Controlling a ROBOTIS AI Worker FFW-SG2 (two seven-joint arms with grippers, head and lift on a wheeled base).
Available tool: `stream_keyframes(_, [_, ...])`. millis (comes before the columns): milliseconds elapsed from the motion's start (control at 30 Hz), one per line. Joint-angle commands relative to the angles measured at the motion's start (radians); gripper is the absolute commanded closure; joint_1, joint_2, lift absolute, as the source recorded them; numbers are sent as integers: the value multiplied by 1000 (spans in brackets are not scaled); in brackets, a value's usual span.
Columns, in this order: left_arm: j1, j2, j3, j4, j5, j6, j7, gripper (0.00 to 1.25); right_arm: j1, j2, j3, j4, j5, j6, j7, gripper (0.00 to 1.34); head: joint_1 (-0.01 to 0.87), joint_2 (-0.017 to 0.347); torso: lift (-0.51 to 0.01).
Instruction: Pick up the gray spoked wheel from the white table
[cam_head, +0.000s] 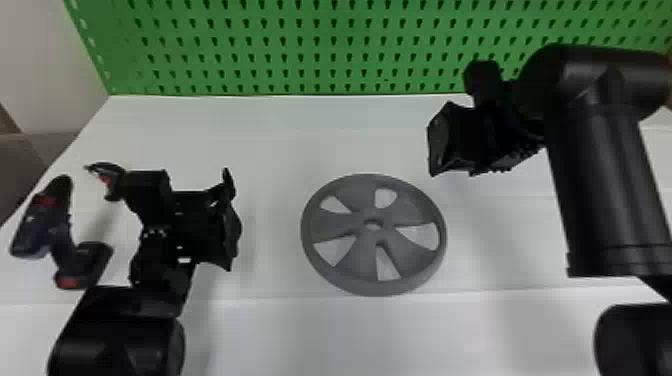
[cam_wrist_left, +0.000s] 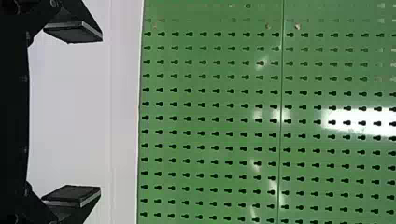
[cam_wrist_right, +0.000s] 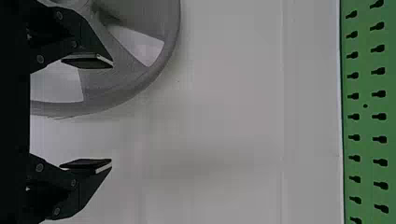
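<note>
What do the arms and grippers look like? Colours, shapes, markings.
All black. The left arm shows a rounded housing, the right arm a smooth cylindrical section. Left gripper and right gripper: angular fingers with small round fasteners, flat dark pads edged in pale grey.

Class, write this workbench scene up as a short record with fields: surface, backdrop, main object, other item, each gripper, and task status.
surface: white table
backdrop: green perforated board behind the table
main object: gray spoked wheel, lying flat, five openings between its spokes
other item: drill, on the robot's left
left gripper: open and empty, between drill and wheel in the head view
right gripper: open and empty, toward the wheel's far right side
task status: wheel not yet gripped
</note>
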Motion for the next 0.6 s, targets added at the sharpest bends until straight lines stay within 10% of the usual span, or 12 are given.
stream_keyframes(0, [0,0,-1,0,-2,0,0,128,3,-4,-3,22,-31,1,0,502,767,35,-107])
stream_keyframes(300, [-6,0,-8,0,-8,0,0,128,-5,-29,20,59,-63,1,0,502,767,35,-107])
stream_keyframes(567, [-14,2,-18,0,-25,2,0,128,-45,-115,117,157,-195,1,1,502,767,35,-107])
